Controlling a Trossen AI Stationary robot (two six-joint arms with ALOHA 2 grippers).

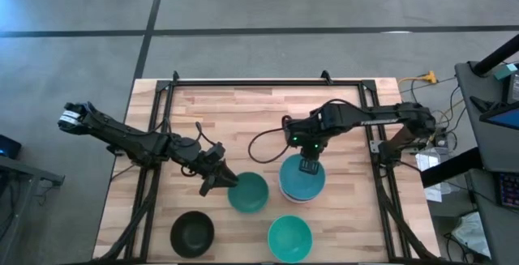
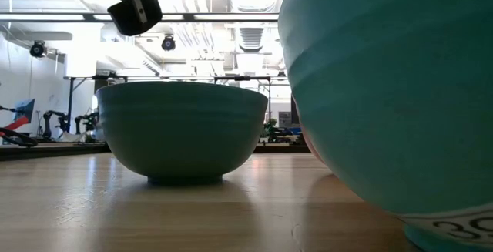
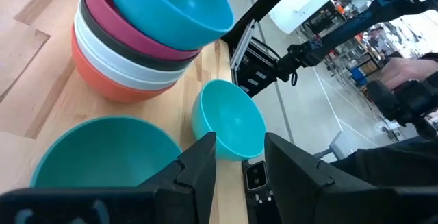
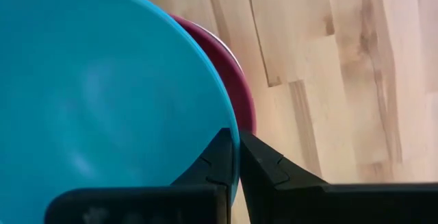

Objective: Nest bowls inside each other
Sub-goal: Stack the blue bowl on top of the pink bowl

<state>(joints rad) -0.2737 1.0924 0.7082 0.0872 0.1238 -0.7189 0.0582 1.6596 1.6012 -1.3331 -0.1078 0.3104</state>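
Only the left wrist view shows all the stack's layers (image 3: 130,66). The right tool (image 4: 235,157) pinches the blue bowl's (image 4: 102,94) rim; the left tool (image 3: 239,157), open and empty, hovers by the dark teal bowl (image 1: 247,192).

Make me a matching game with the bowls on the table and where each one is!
Things:
1. blue bowl
2. dark teal bowl
3. turquoise bowl
4. black bowl

Places:
a. alone at the near left corner of the table
b. on top of the stack, rim pinched by the right end effector
c. alone at the near edge, in front of the stack
d. right beside the left end effector

Pairs: 1-b, 2-d, 3-c, 4-a
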